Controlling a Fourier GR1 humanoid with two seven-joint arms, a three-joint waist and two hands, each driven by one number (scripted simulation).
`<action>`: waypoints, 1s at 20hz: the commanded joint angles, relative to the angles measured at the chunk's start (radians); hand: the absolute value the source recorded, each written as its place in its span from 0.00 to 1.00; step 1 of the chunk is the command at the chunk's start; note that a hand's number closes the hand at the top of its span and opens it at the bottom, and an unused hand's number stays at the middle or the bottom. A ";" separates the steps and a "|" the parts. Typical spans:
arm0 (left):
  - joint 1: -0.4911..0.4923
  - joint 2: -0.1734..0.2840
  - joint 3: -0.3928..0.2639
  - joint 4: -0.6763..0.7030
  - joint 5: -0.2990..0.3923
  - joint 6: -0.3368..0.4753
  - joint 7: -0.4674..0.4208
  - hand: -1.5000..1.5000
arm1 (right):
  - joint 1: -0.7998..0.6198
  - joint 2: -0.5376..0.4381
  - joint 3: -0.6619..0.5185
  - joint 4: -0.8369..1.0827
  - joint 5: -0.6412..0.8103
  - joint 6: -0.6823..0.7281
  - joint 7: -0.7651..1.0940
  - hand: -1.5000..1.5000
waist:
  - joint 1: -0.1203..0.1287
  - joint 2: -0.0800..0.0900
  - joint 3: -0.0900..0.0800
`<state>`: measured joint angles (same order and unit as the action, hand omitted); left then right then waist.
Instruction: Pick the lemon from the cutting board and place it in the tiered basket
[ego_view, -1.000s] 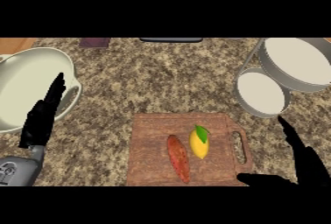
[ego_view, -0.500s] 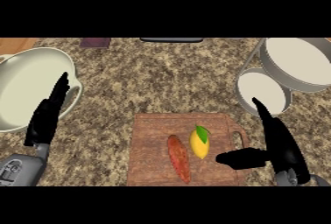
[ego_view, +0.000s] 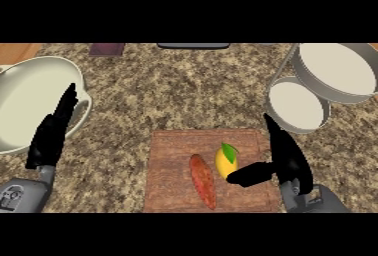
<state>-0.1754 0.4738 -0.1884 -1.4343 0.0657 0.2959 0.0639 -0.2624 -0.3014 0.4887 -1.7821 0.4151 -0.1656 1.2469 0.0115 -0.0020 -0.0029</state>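
The open right robot hand (ego_view: 284, 160) has been brought in from four o'clock, thumb now touching the ungrasped lemon (ego_view: 226, 160) on the cutting board (ego_view: 173, 150).

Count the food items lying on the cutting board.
2. The lemon lies right of the board's middle, beside the right robot hand. A red, elongated vegetable lies to its left. Nothing seems hidden on the cutting board.
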 joint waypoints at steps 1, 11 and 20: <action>0.015 0.012 0.023 -0.001 0.010 -0.022 -0.013 0.50 | -0.036 0.067 0.018 0.032 0.045 0.065 0.240 0.00 | -0.007 -0.001 0.000; -0.022 -0.023 0.014 -0.027 -0.032 0.006 0.051 0.50 | -0.049 0.184 0.032 0.071 0.242 0.158 0.240 0.00 | -0.020 -0.004 0.000; -0.020 -0.021 0.064 0.058 -0.011 -0.047 -0.025 0.50 | -0.035 0.288 0.008 0.140 0.318 0.207 0.240 0.00 | -0.021 0.003 0.001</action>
<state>-0.1621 0.4571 -0.1426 -1.4318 0.0522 0.2664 0.0559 -0.2725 -0.0789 0.4921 -1.6608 0.6912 -0.0158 1.2460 -0.0020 -0.0025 -0.0018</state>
